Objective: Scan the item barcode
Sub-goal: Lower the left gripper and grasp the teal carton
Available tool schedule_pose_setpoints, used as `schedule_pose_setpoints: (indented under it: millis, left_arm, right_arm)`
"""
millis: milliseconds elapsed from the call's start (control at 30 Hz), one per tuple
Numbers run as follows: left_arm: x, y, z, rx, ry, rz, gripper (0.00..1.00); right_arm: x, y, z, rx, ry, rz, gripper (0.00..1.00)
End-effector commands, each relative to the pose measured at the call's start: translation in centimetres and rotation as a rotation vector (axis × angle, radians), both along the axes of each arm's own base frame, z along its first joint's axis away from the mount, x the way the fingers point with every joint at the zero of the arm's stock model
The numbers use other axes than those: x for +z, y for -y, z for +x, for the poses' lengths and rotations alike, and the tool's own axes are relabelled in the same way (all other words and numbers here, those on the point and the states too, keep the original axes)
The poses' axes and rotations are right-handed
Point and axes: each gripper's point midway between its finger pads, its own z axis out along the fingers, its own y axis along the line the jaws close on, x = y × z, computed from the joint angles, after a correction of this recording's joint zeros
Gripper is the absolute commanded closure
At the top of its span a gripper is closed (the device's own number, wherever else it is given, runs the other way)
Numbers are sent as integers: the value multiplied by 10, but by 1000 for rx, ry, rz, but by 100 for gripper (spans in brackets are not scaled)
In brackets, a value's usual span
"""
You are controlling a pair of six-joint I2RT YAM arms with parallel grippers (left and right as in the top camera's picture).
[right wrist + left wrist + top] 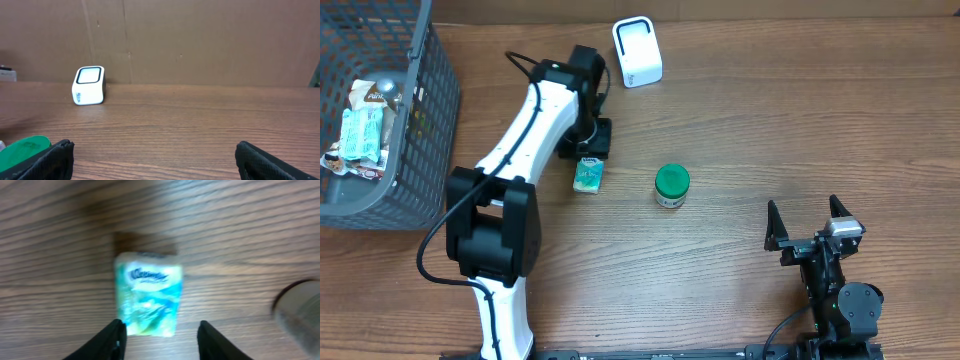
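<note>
Left gripper (160, 330) is open over the tissues (149, 292) on the table (770, 120). Right gripper (155, 150) is wide and empty. I think the scanner (637, 51) step is still to do.

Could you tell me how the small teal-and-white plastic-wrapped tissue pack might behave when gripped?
The teal-and-white tissue pack looks soft, so it probably squashes. Its glossy wrapper may slip. Lying flat, it should not roll.

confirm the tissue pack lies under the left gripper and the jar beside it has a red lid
One thing is wrong: the jar has a green lid, not red, as the overhead view shows. The tissue pack does lie under the left gripper.
</note>
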Motion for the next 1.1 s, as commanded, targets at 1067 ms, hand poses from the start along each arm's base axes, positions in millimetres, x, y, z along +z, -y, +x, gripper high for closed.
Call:
schedule_pose_setpoints:
  millis: [1067]
  left_arm:
    - [-73, -19, -28, -11, -75, -108, 82]
  right_arm:
    - [-3, -1, 0, 3, 0, -1, 0]
